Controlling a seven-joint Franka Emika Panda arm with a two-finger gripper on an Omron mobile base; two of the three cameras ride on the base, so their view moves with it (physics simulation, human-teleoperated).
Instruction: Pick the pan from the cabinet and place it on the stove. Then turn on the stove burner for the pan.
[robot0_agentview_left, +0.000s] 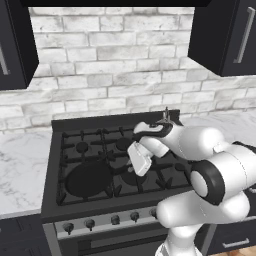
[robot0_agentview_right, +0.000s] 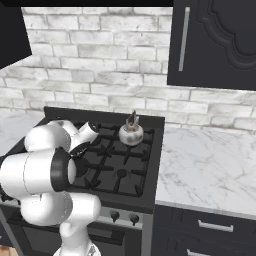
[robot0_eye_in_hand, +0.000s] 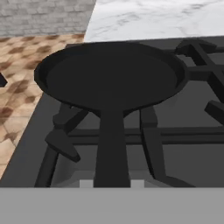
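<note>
While end effector (robot0_agentview_left: 138, 161) grips handle — pan (robot0_agentview_left: 90, 179) | stove (robot0_agentview_left: 75, 212) front-left edge

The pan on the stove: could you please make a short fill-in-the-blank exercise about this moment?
1. The pan sits on the front-left burner of the ____.
2. The jaws are shut on the pan's ____.
3. The small silver ____ stands on a rear burner.
4. The wall behind the stove is made of whitish ____.

Missing words: stove; handle; kettle; brick
</note>
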